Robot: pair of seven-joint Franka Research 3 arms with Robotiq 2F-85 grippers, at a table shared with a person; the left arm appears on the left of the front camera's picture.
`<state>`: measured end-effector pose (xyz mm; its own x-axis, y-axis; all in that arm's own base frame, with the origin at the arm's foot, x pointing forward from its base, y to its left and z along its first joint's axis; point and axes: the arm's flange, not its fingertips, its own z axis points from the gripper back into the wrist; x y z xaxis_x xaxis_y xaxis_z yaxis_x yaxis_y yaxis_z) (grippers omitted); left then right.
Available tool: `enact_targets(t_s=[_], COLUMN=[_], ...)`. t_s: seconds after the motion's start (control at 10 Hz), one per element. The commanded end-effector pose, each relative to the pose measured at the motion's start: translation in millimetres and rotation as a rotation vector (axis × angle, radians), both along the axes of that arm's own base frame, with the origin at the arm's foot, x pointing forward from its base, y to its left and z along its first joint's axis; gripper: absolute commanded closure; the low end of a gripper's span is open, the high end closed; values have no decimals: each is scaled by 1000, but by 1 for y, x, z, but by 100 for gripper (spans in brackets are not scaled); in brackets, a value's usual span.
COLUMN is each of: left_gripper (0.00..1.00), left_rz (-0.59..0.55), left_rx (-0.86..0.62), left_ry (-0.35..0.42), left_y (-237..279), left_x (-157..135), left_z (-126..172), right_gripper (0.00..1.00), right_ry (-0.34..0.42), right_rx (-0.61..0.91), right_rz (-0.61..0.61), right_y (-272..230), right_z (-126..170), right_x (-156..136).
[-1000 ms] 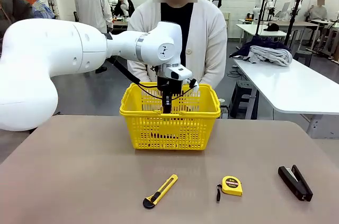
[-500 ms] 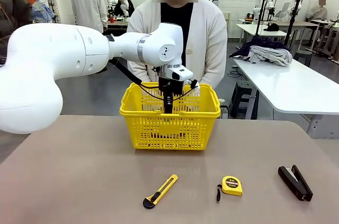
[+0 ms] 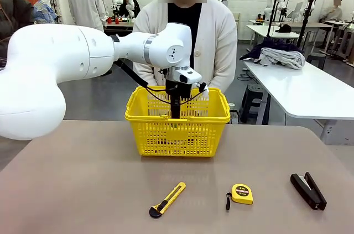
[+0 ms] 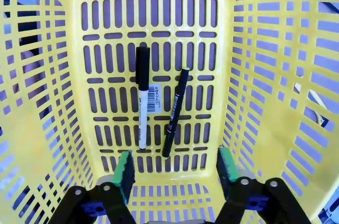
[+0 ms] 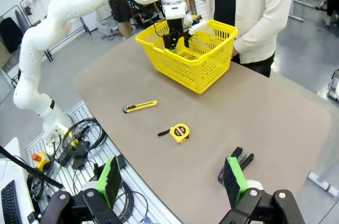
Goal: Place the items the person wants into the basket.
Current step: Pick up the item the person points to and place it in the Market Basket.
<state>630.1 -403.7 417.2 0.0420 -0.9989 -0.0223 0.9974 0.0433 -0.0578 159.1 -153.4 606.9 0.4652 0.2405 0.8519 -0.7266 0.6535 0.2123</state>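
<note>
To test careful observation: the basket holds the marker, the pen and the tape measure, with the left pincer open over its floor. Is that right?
No. The tape measure lies on the table, as the front view shows. The basket holds the marker and the pen, with the left pincer open over its floor.

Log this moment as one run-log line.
left end effector: open, empty, in basket | black pen, white marker: on basket floor | tape measure: on table | right end effector: open, empty
</note>
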Motion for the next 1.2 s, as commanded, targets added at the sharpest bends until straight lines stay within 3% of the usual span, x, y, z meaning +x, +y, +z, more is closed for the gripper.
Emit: enact_targets(t_s=[0.0, 0.3, 0.5, 0.8, 1.1], left_gripper=[0, 0, 0, 0, 0], left_rz=[-19, -1, 25, 79, 203], left_rx=[20, 19, -34, -127, -207], left_ry=[2, 3, 19, -42, -91], left_y=[-8, -7, 13, 66, 135], left_x=[13, 13, -2, -60, -126], left_z=[7, 12, 59, 139, 171], right_gripper=[0, 0, 0, 0, 0], right_ry=[-8, -8, -8, -8, -8], right_rx=[6, 6, 6, 6, 6], right_rz=[17, 17, 17, 17, 17], right_y=[1, 1, 1, 1, 1], right_z=[0, 0, 0, 0, 0], right_x=[1, 1, 1, 1, 1])
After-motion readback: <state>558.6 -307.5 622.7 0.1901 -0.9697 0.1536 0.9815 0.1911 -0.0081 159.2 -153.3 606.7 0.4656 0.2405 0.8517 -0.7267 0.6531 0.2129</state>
